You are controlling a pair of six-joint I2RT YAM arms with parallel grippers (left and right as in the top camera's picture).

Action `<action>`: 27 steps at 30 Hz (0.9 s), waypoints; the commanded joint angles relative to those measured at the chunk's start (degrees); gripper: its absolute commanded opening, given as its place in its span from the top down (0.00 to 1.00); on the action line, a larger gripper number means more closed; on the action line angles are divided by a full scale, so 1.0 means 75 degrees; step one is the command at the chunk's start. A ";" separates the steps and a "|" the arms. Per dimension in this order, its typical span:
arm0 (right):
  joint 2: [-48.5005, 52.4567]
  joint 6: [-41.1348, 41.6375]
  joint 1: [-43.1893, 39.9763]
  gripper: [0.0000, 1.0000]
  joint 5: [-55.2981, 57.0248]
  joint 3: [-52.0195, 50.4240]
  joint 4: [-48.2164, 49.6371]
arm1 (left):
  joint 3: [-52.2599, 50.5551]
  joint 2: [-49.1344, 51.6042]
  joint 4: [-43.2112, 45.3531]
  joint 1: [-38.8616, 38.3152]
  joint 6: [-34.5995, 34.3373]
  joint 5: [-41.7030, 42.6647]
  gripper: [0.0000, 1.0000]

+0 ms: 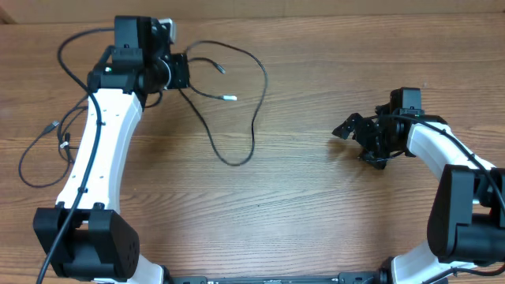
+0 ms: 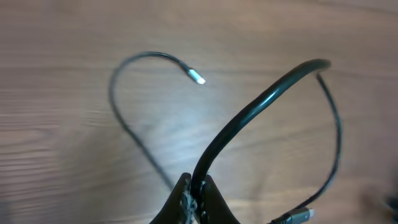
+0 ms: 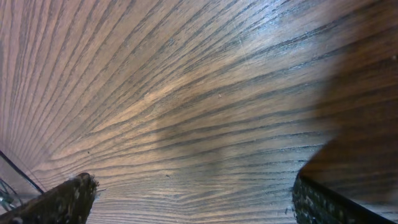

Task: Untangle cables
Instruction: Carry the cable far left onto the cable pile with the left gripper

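— Where are the cables (image 1: 265,80)?
— They are thin, glossy black cords, round in section, looping across the upper middle of the wood-grain counter (image 1: 300,213). One silver plug tip (image 2: 197,77) lies bare. Another strand trails along the left edge.
— And the arms?
— The left end effector (image 2: 194,198) is clenched on one cord. The right end effector (image 1: 359,138) stands released, well apart.

Your left arm (image 1: 102,150) stretches forward from its base, wrist bent so the left gripper (image 1: 180,72) points right, with its jaws pinched tight on a cable (image 2: 249,118). Your right arm (image 1: 442,146) curls inward, and the right gripper (image 1: 359,140) aims left and sits low, its fingers (image 3: 65,198) spread wide apart.
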 commanded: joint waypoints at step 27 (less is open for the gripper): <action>0.0038 -0.0009 -0.0023 0.00 0.0338 0.0017 -0.0020 | 0.0169 -0.0093 -0.0685 0.4943 -0.2343 -0.3267 0.96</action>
